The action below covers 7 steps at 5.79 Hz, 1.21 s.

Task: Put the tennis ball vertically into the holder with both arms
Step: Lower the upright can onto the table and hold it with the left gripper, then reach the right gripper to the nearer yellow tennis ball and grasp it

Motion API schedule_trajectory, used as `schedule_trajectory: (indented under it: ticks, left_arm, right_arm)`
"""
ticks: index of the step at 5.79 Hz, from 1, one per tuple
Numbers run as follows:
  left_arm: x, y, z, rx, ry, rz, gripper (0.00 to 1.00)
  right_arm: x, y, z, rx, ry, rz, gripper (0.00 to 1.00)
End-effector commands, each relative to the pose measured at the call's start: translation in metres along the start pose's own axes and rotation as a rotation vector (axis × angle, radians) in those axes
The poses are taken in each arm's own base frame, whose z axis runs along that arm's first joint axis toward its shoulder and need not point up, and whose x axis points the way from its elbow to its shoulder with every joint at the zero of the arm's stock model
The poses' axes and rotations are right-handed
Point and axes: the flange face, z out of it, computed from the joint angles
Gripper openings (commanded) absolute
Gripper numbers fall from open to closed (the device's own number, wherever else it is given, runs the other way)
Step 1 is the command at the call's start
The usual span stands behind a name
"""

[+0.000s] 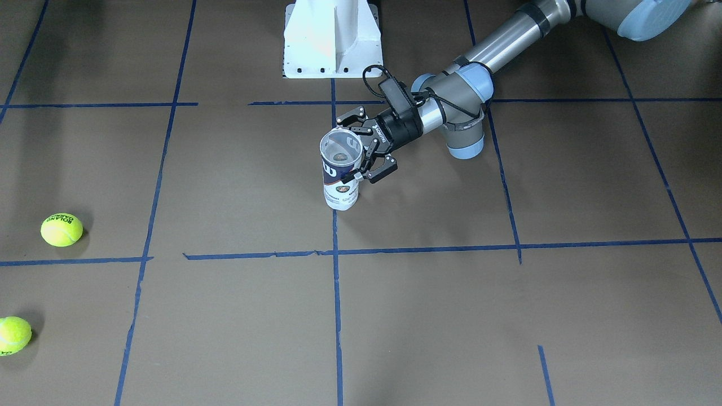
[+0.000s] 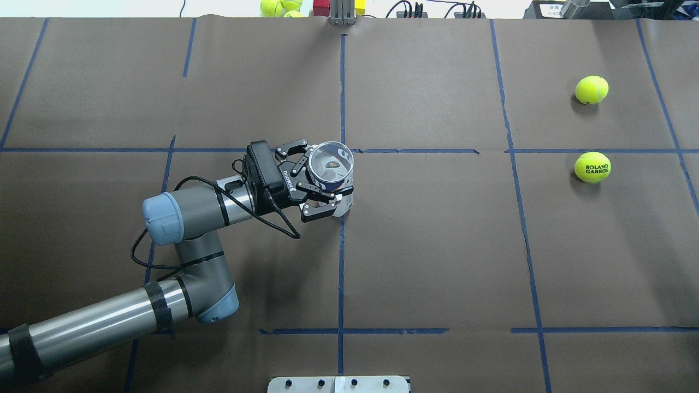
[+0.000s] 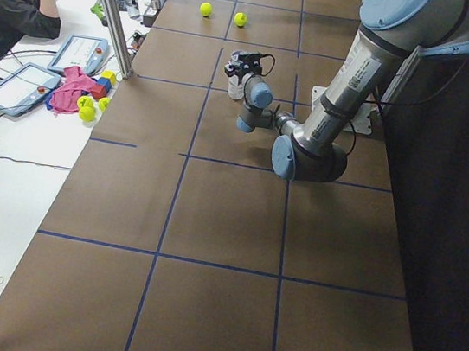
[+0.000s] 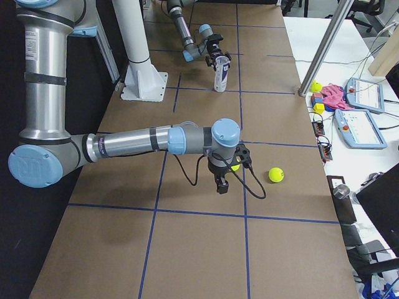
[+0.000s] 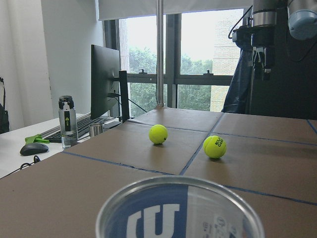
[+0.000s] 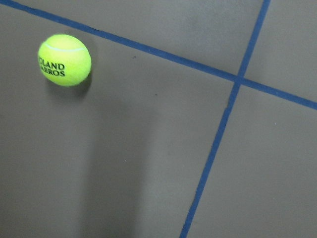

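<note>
**Can upright in the left jaws, ball beside the right**

The left gripper (image 2: 326, 176) has its jaws spread wide around the upper part of the holder (image 1: 340, 189), pads seemingly pressed to its clear wall. The holder stands on the table (image 2: 437, 245) near the middle, long axis vertical, open mouth up. The right gripper (image 4: 221, 185) hangs fingers-down, well apart from it; I cannot tell how its jaws stand. The lettered tennis ball (image 2: 592, 167) lies near that gripper, off to one side, so the right arm is the nearer.

Grey-and-silver jointed arms (image 2: 98, 322), light-blue joint caps (image 2: 155, 221), black left hand (image 2: 322, 178), looped black cable (image 2: 273, 222), white pedestal (image 1: 333, 39).
</note>
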Motion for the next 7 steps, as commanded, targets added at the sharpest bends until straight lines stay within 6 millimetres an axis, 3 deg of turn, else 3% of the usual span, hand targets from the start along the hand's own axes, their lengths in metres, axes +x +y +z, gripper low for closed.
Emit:
schedule_trajectory:
  ticks: [1, 2, 4, 6, 7]
  left_arm:
    - [0.001, 0.0, 0.001, -0.002, 0.0, 0.0, 0.9]
    - [0.001, -0.001, 0.001, -0.001, 0.0, 0.001, 0.9]
    - [0.001, -0.001, 0.001, -0.001, 0.0, 0.0, 0.9]
    - [0.001, -0.001, 0.001, -0.001, 0.0, 0.0, 0.9]
    - [0.001, -0.001, 0.001, -0.001, 0.0, 0.0, 0.9]
  right_arm:
    - [-0.05, -0.062, 0.005, 0.0, 0.02, -0.019, 1.0]
    - [-0.071, -0.081, 0.015, 0.011, 0.038, -0.014, 1.0]
    - [-0.094, -0.103, 0.078, 0.153, 0.003, 0.042, 1.0]
    - [-0.127, -0.112, 0.118, 0.141, 0.081, 0.023, 1.0]
    - [-0.129, -0.111, 0.132, 0.12, 0.089, 0.015, 1.0]
